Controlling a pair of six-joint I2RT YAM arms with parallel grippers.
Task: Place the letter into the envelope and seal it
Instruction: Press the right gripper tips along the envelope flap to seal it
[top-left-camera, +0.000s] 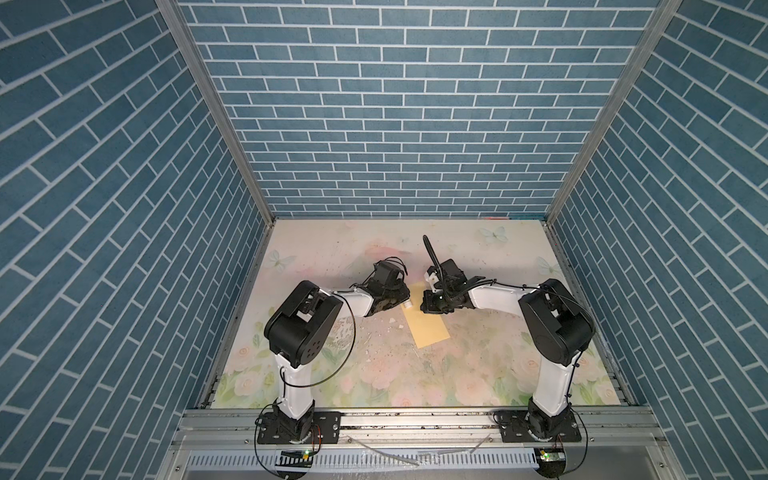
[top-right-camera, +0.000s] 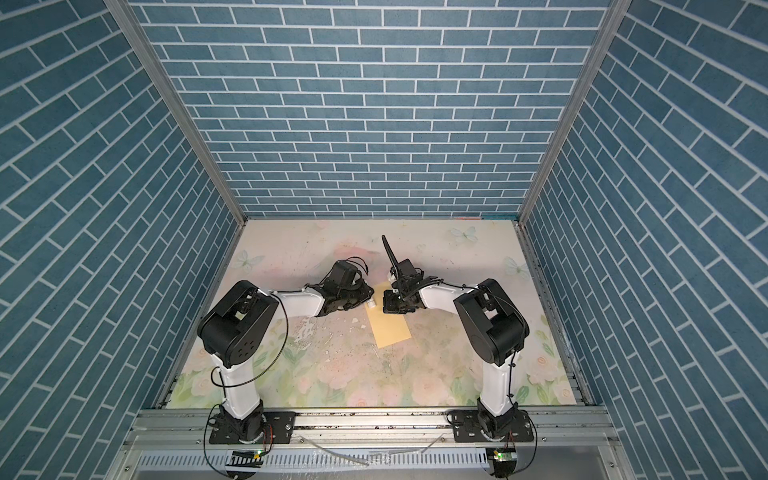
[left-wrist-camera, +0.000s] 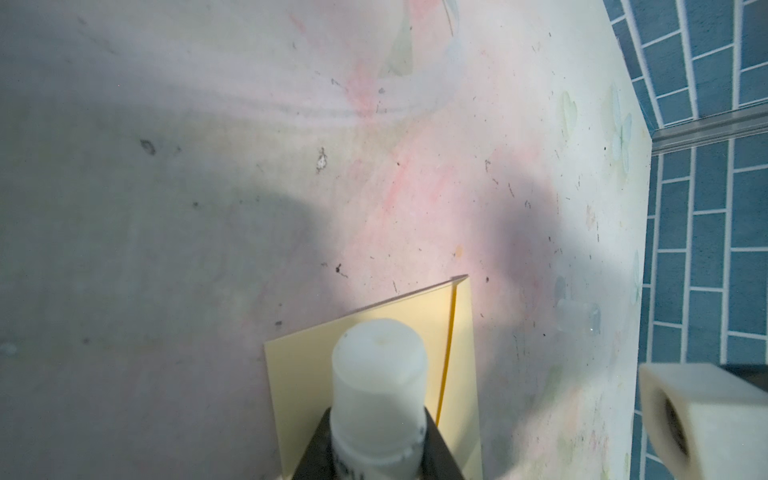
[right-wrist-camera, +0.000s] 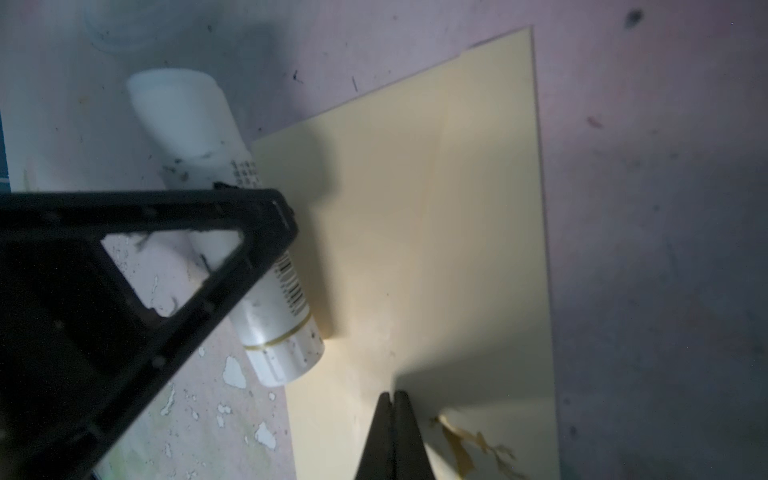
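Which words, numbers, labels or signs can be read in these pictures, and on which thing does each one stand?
No word or number is readable in any view.
On the glue stick: a barcode and a patch of small dots; any digits are too blurred to read.
On the envelope: no text, only a brownish irregular mark that forms no letters.
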